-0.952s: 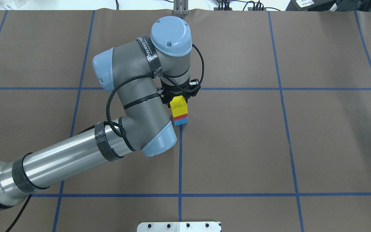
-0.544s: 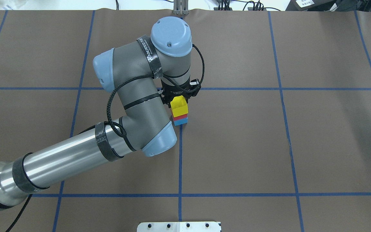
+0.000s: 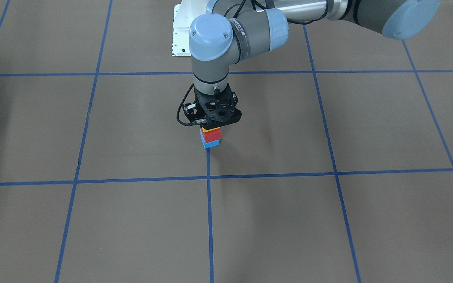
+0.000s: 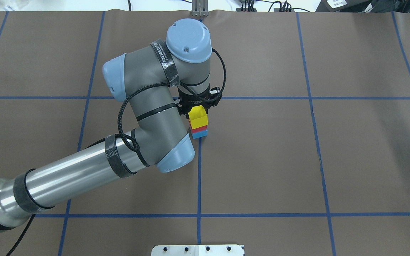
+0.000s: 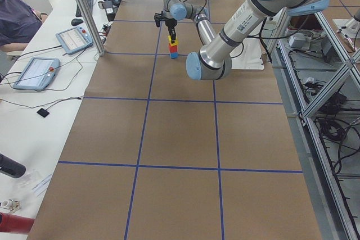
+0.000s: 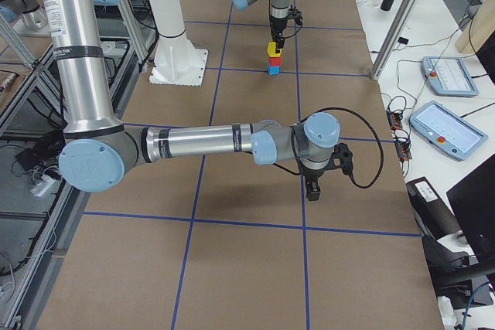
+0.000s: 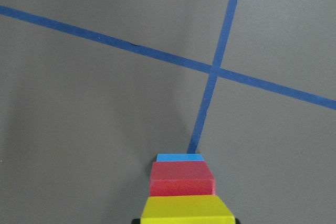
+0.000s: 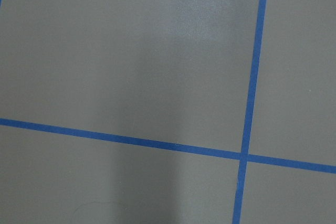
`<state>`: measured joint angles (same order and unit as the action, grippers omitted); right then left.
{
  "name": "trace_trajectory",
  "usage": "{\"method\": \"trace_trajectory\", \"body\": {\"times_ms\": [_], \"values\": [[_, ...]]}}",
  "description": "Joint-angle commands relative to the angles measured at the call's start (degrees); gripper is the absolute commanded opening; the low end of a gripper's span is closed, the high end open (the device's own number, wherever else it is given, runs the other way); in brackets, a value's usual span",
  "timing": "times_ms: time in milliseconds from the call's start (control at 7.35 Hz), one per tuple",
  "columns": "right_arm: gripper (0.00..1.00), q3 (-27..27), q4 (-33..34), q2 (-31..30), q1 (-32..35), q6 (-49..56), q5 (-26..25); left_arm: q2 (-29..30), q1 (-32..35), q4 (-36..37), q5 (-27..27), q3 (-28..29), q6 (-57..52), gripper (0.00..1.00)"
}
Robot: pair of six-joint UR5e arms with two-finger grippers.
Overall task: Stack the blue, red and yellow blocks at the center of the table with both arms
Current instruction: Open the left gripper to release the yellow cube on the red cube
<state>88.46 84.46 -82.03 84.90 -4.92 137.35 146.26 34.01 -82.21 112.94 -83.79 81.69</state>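
The table [image 4: 262, 170] is covered in plain brown paper and marked off into big squares with blue tape [image 4: 199, 177] — evenly lit, only soft shadows thrown on it. A white desk [image 5: 22, 139] is set along one side, where two pendants [image 5: 35, 72] and a keyboard [image 5: 89, 1] are laid out. Aluminium posts [image 5: 84, 9] are stood at the edge — a dark monitor [image 6: 472, 199] too.

- The blue block [image 4: 200, 134] is lying flat on the table [image 4: 262, 160], at the bottom, partway along a tape line [image 4: 199, 170].
- The red block [image 4: 199, 128] is sitting squarely on it.
- The yellow block [image 4: 198, 116] is resting upright on top, making 1 stack of 3.
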Motion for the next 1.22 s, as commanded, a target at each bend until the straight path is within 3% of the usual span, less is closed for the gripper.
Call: {"method": "trace_trajectory", "body": {"times_ms": [0, 136, 408, 816, 1088], "values": [[0.99, 0.0, 0.0, 0.0, 0.0, 0.0, 0.1, 0.0, 0.0, -0.1, 0.0, 0.1, 1.9, 0.48], [0.99, 0.0, 0.0, 0.0, 0.0, 0.0, 0.1, 0.0, 0.0, -0.1, 0.0, 0.2, 2.0, 0.59], [0.99, 0.0, 0.0, 0.0, 0.0, 0.0, 0.0, -0.1, 0.0, -0.7, -1.7, 0.1, 1.8, 1.00], [0.99, 0.1, 0.0, 0.1, 0.0, 0.1, 0.1, -0.4, 0.0, -0.9, -1.9, -0.2, 1.8, 1.00], [0.99, 1.8, 0.0, -0.1, 0.0, -0.3, -0.7, -0.8, 2.4, 0.5, -1.8, -5.6, 1.5, 1.00]]}}
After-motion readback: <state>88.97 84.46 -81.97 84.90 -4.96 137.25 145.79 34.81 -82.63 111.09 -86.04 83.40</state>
